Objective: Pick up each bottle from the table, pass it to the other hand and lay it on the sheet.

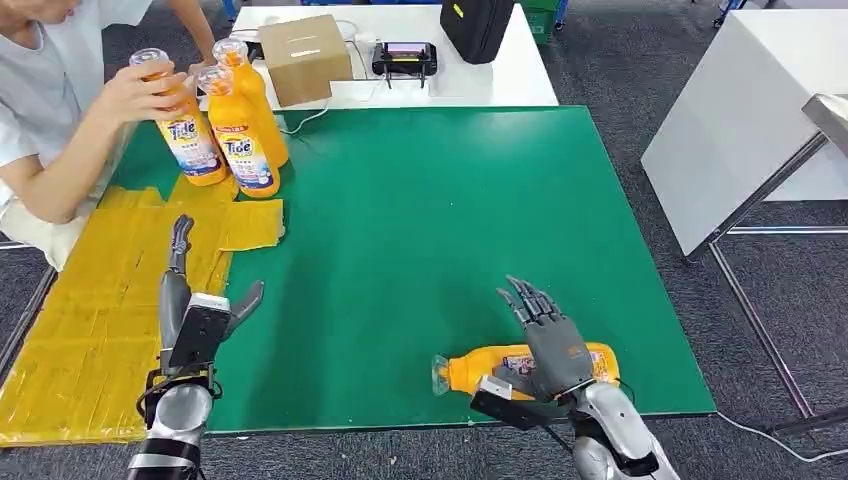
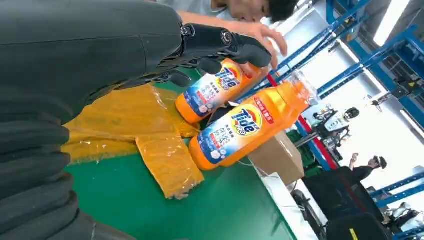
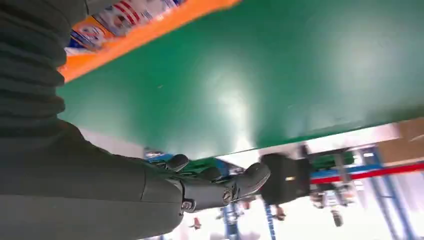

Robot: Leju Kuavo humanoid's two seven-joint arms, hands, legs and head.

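Head view: table (image 1: 420,230), sheet (image 1: 80,330) along its left side. Right hand (image 1: 552,345) over lying bottle (image 1: 480,368) near front edge, fingers spread, no grip yet; a nudge may roll it off. Left hand (image 1: 195,300) wide, holding nothing. Person (image 1: 50,110) handles three standing bottles (image 1: 235,125); collision risk. Labels read "Tide".

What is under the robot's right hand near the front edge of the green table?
An orange detergent bottle lies on its side on the green table beneath the right hand. Its clear cap points left. The hand covers the label's middle, so contact cannot be confirmed.
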